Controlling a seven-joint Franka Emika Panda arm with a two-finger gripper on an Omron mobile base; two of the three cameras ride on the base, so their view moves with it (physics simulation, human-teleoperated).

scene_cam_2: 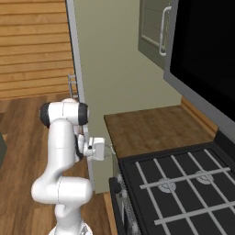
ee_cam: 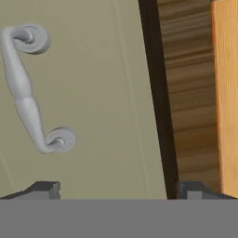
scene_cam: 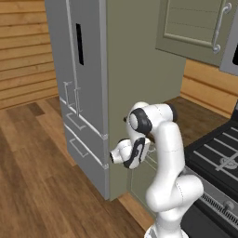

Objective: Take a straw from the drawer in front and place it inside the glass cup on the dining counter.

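My gripper faces the flat sage-green front of the drawer from close by; in the hand view my two dark fingertips stand well apart at the bottom edge, with nothing between them, so I read the jaws as open and empty. The silver handle sits up and to the left of my centre line, not between the tips; that is the first risk; if I close from here I pinch bare panel or air and the drawer never moves.

The right tip lies just beside the dark gap at the panel's edge, with brown wood grain and a pale orange board beyond; a drift that way could jam a finger in that seam or scrape the neighbouring face.

In the left base view my hand hangs low beside the grey fridge, under the counter edge; in the right base view it sits just beside the stove and the brown countertop; the space is tight, and a wide swing of the elbow could strike either side.

The straw, I judge, lies inside the shut drawer; a hard yank once I hold the handle could roll it out of easy reach.
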